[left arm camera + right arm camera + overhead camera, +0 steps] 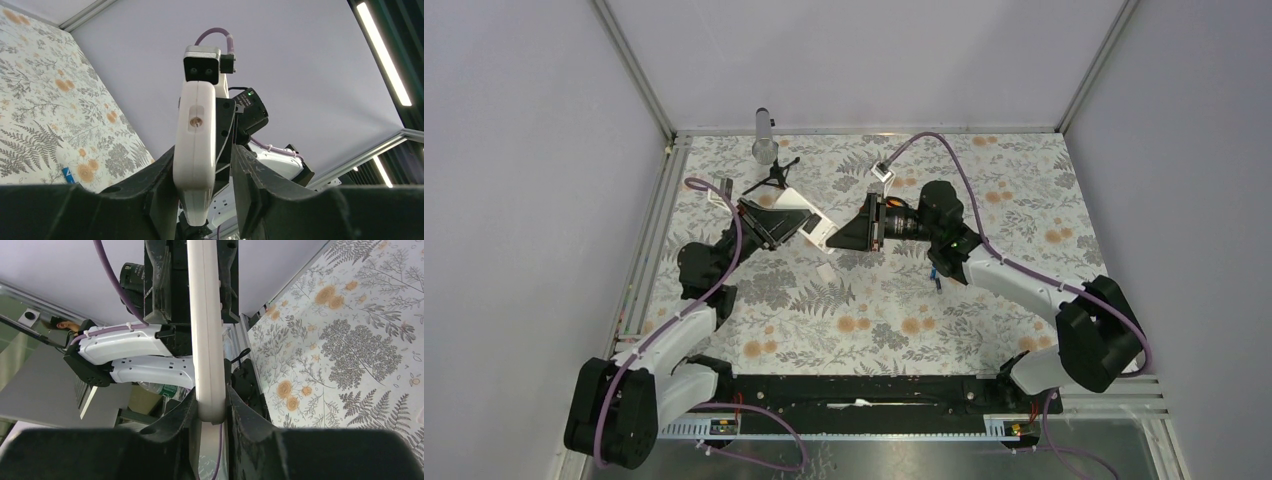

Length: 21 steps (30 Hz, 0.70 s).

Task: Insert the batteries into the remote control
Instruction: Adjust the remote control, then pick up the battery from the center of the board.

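Your right claw (212,410) alone clamps the remote control (809,222), which is held aloft at upper centre. The blue battery (935,272) lies on the table (904,310), right of centre. Risk: opposed pulling once both arms grip could twist or drop the handset.

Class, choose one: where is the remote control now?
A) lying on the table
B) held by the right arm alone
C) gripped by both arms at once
B: the remote control sits clamped in the right gripper alone, as the wrist views show.
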Tool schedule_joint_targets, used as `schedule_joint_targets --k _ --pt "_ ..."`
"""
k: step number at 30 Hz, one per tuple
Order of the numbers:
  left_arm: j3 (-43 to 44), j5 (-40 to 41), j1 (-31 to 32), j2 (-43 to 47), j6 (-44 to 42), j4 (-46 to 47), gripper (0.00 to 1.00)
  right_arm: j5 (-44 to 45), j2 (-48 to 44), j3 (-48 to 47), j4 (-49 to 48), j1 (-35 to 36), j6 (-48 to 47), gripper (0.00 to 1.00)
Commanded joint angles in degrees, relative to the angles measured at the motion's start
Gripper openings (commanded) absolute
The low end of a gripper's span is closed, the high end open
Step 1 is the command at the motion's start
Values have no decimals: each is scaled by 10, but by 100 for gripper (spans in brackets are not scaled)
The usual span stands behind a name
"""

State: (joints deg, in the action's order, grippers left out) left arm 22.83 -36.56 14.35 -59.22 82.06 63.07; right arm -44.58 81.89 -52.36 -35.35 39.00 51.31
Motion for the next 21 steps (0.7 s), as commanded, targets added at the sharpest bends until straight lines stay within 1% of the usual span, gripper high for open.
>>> schedule_joint_targets --k 1,4,5,6,7,9,10,11,12,13,15,16,18,19,21 --pt "3 0 27 30 -39 -7 39 -10 18 -19 -66 4 12 12" --pt "6 13 32 37 -56 -28 26 -14 22 -18 -78 4 21 14" --pt "7 16 32 39 -60 -32 17 -16 23 -17 -76 4 21 14" --pt "8 16 32 39 -64 -36 6 -17 23 -17 -72 5 20 17" --pt "12 14 32 36 -67 -39 0 -16 21 -15 -66 4 18 22" --pt "15 4 32 31 -73 -33 0 -15 13 -14 -44 4 10 44" --pt "16 -2 31 31 -80 -34 0 -2 5 -16 -18 3 -2 57" --pt "17 -5 27 34 -90 -44 0 18 -10 -19 23 1 -24 67" --pt "19 -6 20 41 -109 -69 0 48 -28 -20 85 -2 -55 74" --pt "20 -5 15 50 -120 -87 0 79 -47 -20 115 -6 -70 78" --pt "18 5 -6 72 -155 -144 0 153 -97 -11 207 -32 -106 81" --pt "14 7 -15 83 -170 -160 0 170 -113 -4 250 -44 -113 81" --pt "14 1 -28 98 -201 -194 0 216 -135 8 336 -91 -123 79" --pt "16 -4 -31 103 -217 -210 0 246 -142 14 387 -103 -138 78" --pt "24 -16 -34 109 -246 -238 0 344 -146 19 476 -112 -168 75"
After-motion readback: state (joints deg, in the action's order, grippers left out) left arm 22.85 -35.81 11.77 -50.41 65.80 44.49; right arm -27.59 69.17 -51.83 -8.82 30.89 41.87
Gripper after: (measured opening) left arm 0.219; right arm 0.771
